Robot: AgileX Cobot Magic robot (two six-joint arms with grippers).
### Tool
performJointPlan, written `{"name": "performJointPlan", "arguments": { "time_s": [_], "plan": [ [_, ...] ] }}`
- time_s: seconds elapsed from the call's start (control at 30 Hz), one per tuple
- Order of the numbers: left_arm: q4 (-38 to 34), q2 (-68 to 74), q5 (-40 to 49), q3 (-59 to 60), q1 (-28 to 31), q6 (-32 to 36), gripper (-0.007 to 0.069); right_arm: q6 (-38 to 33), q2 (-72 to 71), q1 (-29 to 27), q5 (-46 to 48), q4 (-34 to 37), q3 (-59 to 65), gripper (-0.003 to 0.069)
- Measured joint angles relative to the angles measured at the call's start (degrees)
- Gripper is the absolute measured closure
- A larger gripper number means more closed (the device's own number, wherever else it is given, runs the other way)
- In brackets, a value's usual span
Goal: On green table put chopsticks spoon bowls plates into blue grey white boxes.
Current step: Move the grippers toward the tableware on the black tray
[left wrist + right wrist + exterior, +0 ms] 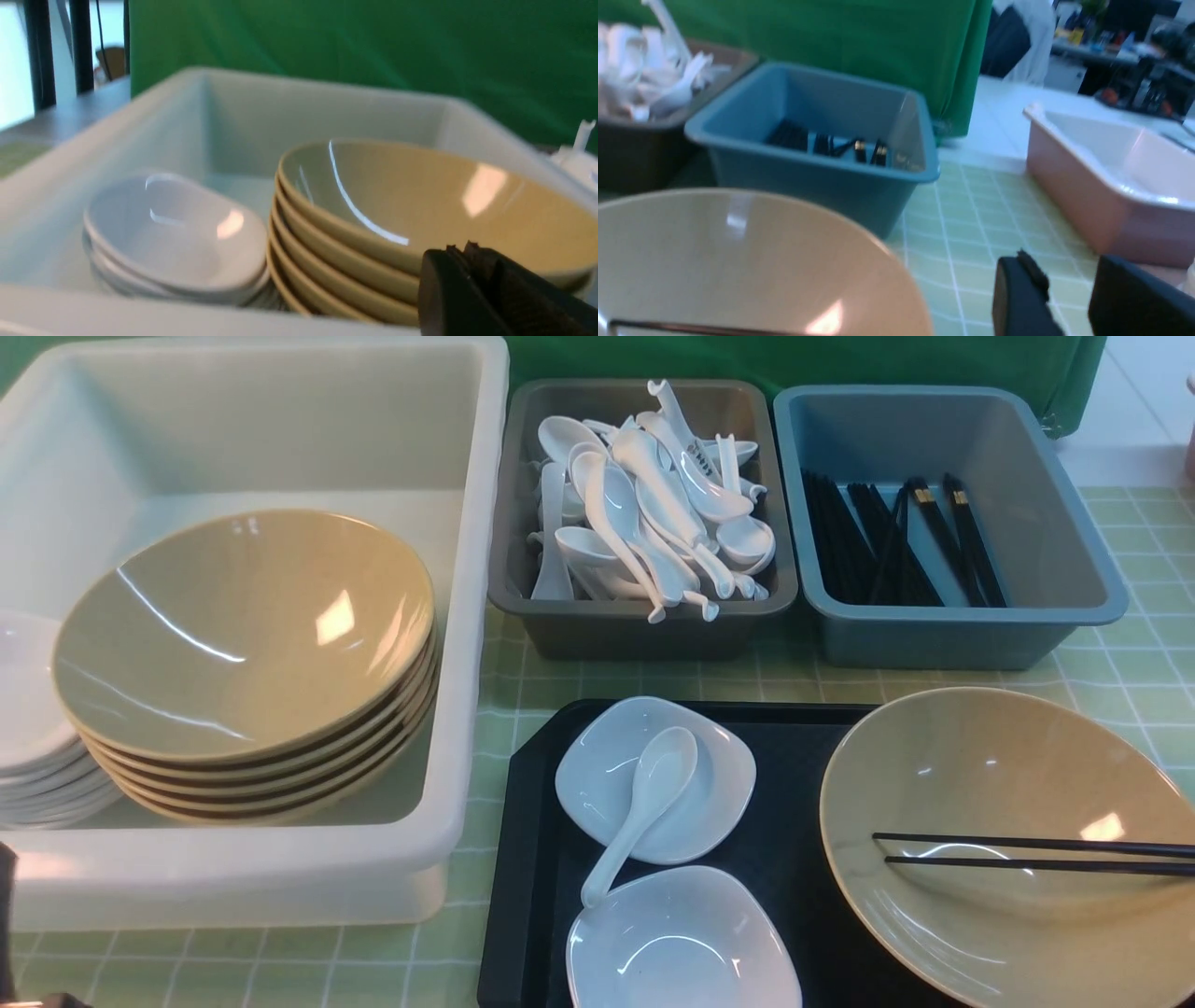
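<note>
Step judged: clearing tray (794, 775) at table's near edge. Chopsticks (1027, 843) lay across bowl (980, 765). Right end effector (1064, 280) spread, empty, near bowl. Left end effector (460, 252) pressed together. Next: pinch chopsticks, carry to blue box (934, 639).

A green cloth (840, 359) is hung across the back, along the top of the front view from the middle to the upper right. Past its edge, in the upper right corner, a pale table top is seen, brightly lit. In the left wrist view a bright window (14, 60) w/ dark posts (79, 46) is seen beside the cloth, & a grey top (70, 112) is set below it. In the right wrist view a desk (1101, 51) w/ blurred stuff is seen far back, & a pink tub (1101, 186) nearer.
</note>
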Motion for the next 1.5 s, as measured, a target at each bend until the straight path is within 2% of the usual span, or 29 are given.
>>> {"name": "performJointPlan", "arguments": {
  "time_s": [0.2, 0.3, 0.37, 0.43, 0.5, 0.57, 0.63, 0.7, 0.87, 0.93, 0.97, 1.03, 1.07, 1.13, 1.23, 1.4, 1.47, 1.5],
  "plan": [
    [-0.04, 0.00, -3.93, 0.00, 0.00, -0.13, 0.0625, 0.37, 0.00, 0.00, 0.03, 0.00, 0.00, 0.0424],
    [-1.59, 0.00, -5.95, 0.00, 0.00, -2.51, 0.0625, 1.36, 0.00, 0.00, -0.35, 0.00, 0.00, 0.0424],
    [-5.37, 0.00, -10.97, 0.00, 0.00, -8.31, 0.0625, 9.54, 0.00, 0.00, -3.52, 0.14, 0.00, 0.0424],
    [-7.00, 0.00, -15.09, 0.00, 0.00, -11.07, 0.0625, 13.58, 0.00, 0.00, -5.86, 0.22, 0.00, 0.0424],
    [-8.56, 0.00, -23.38, 0.00, 0.00, -17.43, 0.0625, 25.11, 0.00, 0.00, -13.62, 0.43, 0.00, 0.0424],
    [-8.33, 0.00, -24.29, -0.14, 0.00, -19.42, 0.0625, 27.44, 0.00, 0.00, -15.05, 0.43, -0.06, 0.0424],
    [-3.66, 0.20, -19.57, -5.03, -0.05, -24.76, 0.0625, 30.31, 0.16, 0.00, -11.66, 0.43, -4.32, 0.0424],
    [0.35, 1.54, -15.37, -10.27, -0.05, -26.74, 0.0625, 30.69, 1.42, 0.00, -8.15, 0.43, -9.79, 0.0424],
    [8.69, 10.08, -5.96, -25.33, -0.05, -28.76, 0.0625, 30.22, 10.55, 0.00, 2.37, 0.43, -28.04, 0.0424],
    [10.49, 18.10, -0.69, -34.36, -0.05, -29.19, 0.0625, 27.19, 18.83, 0.00, 11.25, 0.43, -38.10, 0.0424],
    [10.46, 18.10, -0.19, -34.36, -0.05, -29.19, 0.0625, 26.44, 20.12, 0.00, 12.77, 0.43, -39.60, 0.0424],
    [10.88, 25.60, 8.80, -40.16, -0.05, -29.42, 0.0625, 20.11, 27.69, 0.00, 22.39, 0.31, -47.47, 0.0424],
    [10.88, 26.08, 8.80, -40.42, -0.05, -29.41, 0.0625, 19.60, 28.86, 0.00, 23.80, 0.31, -47.88, 0.0424],
    [11.43, 30.94, 18.09, -41.86, -0.05, -29.07, 0.0625, 14.03, 33.97, 0.21, 28.33, 0.20, -50.31, 0.0424],
    [14.01, 35.31, 29.64, -41.86, -0.05, -27.22, 0.0625, 9.18, 37.73, 0.65, 29.51, 0.00, -50.46, 0.0424],
    [14.24, 35.22, 31.55, -39.91, -0.05, -27.29, 0.0625, 7.86, 39.34, 1.09, 31.48, 1.00, -50.75, 0.0424],
    [11.80, 35.03, 30.56, -38.74, -0.24, -27.28, 0.0625, 6.24, 40.53, 1.98, 34.79, 2.09, -50.75, 0.0424],
    [7.97, 35.03, 30.54, -37.70, -1.27, -26.42, 0.0625, 3.54, 41.75, 3.07, 37.81, 2.81, -50.75, 0.0424]
  ]
}}
